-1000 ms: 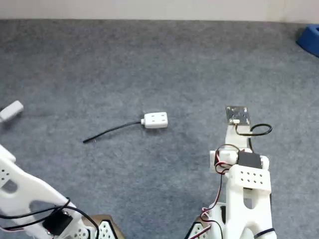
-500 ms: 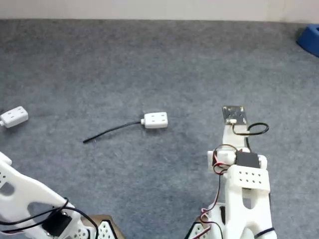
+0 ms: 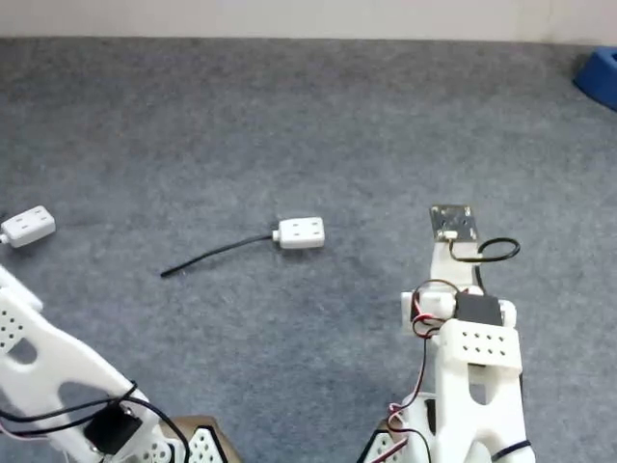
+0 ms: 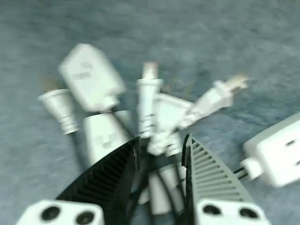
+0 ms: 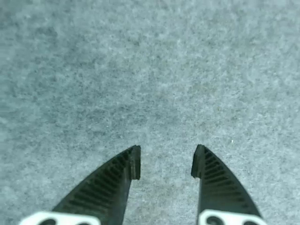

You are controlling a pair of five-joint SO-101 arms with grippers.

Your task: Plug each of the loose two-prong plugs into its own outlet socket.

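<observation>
A white outlet socket (image 3: 300, 231) with a black cord (image 3: 212, 254) lies mid-carpet. A second white outlet socket (image 3: 27, 224) lies at the far left edge; it also appears as a white block (image 4: 279, 150) in the left wrist view. There, my left gripper (image 4: 160, 143) is part open over a bundle of several white two-prong plugs (image 4: 147, 93) and their cords, which fan out beyond the fingertips. The right arm (image 3: 463, 328) stands right of the middle socket. My right gripper (image 5: 164, 161) hangs open over bare carpet with nothing between its fingers.
Grey carpet covers the whole work area. A blue object (image 3: 600, 77) sits at the far right back corner. The left arm's white body (image 3: 58, 376) takes up the front left, and a pale wall strip (image 3: 289, 17) runs along the back.
The far-left outlet socket went from tilted to lying flat, slightly further right. The left arm shifted at the front left. The right arm barely moved.
</observation>
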